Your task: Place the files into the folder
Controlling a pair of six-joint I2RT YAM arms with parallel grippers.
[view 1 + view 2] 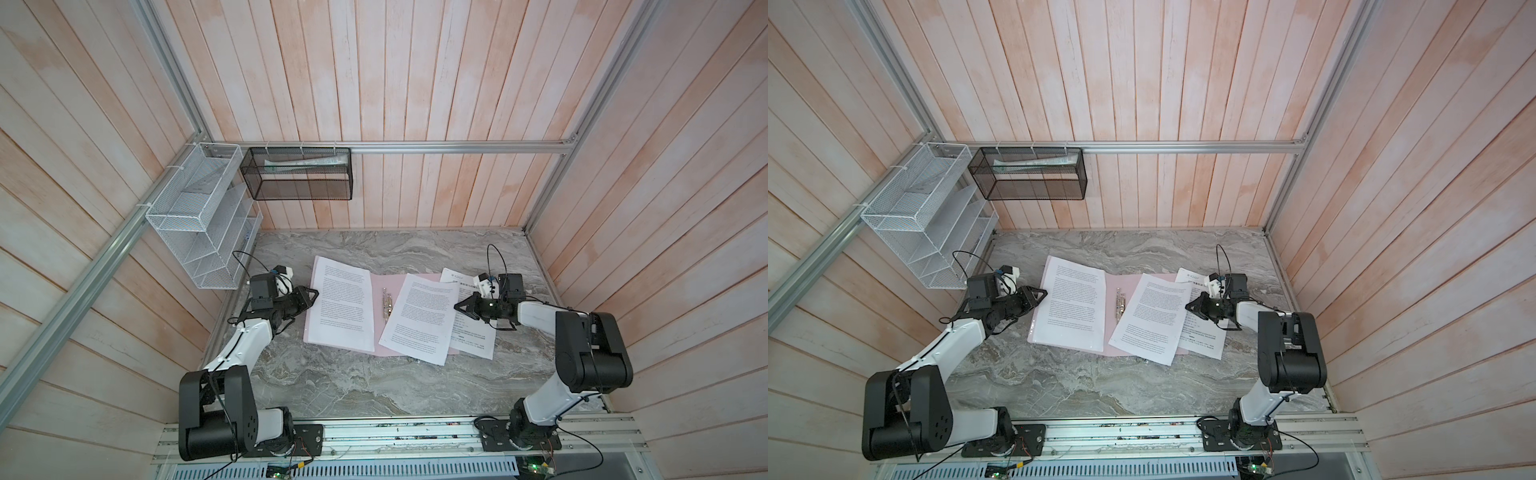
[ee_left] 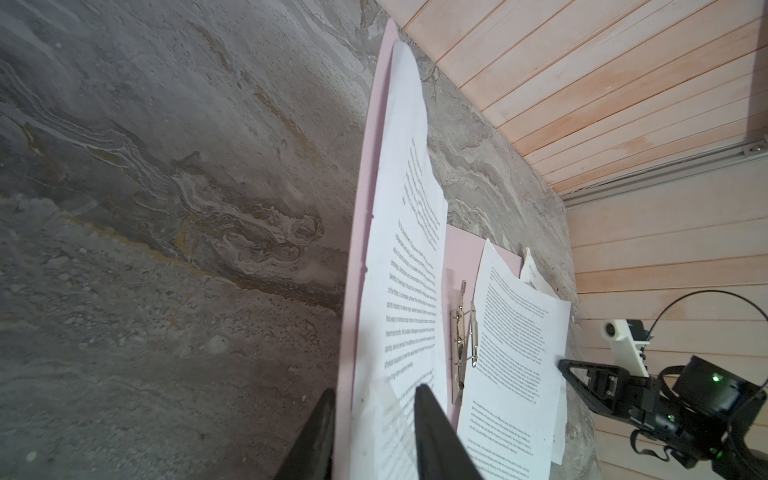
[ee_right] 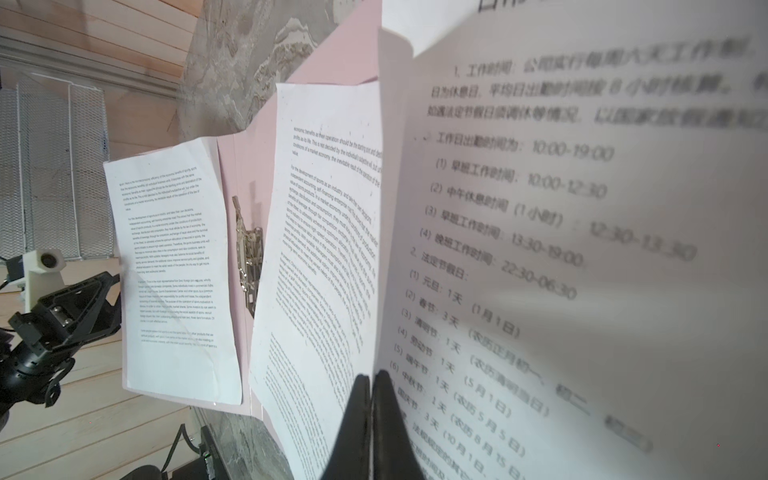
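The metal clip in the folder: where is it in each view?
Top view: metal clip central, on the spine of the pink folder.
Top view: clip central again.
Left wrist: clip beside the tilted sheet.
Right wrist: clip beside that sheet too.
Shared landmark: the tilted sheet.

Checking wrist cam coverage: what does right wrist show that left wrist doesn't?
Right wrist only: the Chinese-print sheet filling the view, print legible, with the right gripper shut on the skewed sheet's edge, and the white mesh rack behind.
Left wrist only: the left gripper with jaws apart either side of the folder edge, and a broad stretch of marble table. It catches only a corner of that sheet.
Both: the open folder, its metal clip, the left-half sheet, the skewed sheet, and the opposite arm's gripper.
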